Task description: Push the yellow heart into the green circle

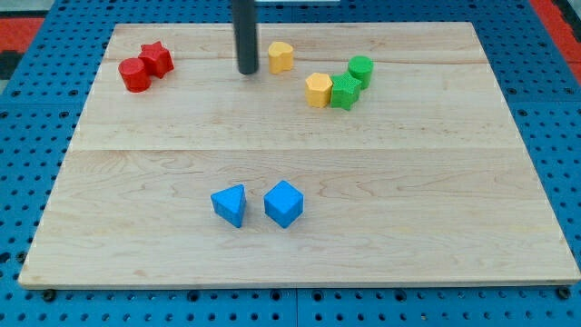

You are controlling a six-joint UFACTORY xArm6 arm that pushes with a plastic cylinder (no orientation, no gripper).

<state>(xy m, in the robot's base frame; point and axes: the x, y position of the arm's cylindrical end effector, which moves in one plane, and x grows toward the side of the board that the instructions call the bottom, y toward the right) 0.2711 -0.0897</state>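
Yellow heart point(280, 56) sits near the surface's point(300, 263) top edge, just right of the tool's tip point(247, 70), a bare rod gripping nothing, apparently placed to push it rightward toward the green circle point(360, 69) beside the yellow hexagon point(318, 89).

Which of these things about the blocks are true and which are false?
1. My tip is just to the view's left of the yellow heart. True.
2. The two blue blocks sit at the view's top. False: the blue triangle block and the blue cube sit in the lower half of the board.
3. The green circle is at the view's right of the yellow heart. True.
4. The red star is next to the green star-shaped block. False: it is beside the red cylinder, at the view's left.
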